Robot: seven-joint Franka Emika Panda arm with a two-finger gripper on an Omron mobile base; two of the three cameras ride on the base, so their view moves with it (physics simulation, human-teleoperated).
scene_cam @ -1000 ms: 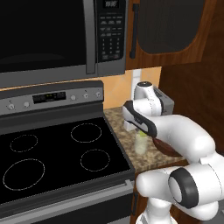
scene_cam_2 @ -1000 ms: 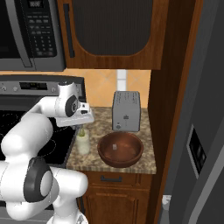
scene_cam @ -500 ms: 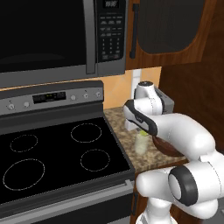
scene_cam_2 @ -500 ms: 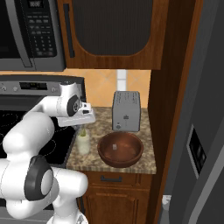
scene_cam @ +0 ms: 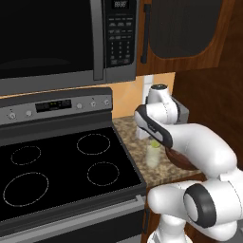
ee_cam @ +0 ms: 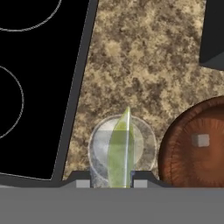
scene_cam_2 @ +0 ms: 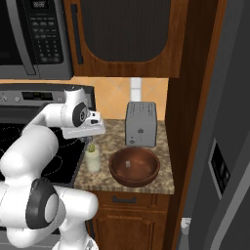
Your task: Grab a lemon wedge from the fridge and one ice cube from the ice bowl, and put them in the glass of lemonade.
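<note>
My arm covers most of the bowl (scene_cam: pixel 176 159) in the left base view. In the hand view, the wedge (ee_cam: pixel 121 153) hides the middle of the glass (ee_cam: pixel 99 148), the bowl runs off the right edge, and my claw (ee_cam: pixel 111 183) shows just two tips. The fridge (scene_cam_2: pixel 229 146) is cut off at the right.

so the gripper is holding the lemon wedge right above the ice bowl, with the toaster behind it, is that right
Not quite. The gripper has let go of the lemon wedge in the glass, not the ice bowl, which sits beside the glass; the hand view shows the wedge over the glass's rim. The toaster does stand behind the bowl, as the right base view shows.
</note>
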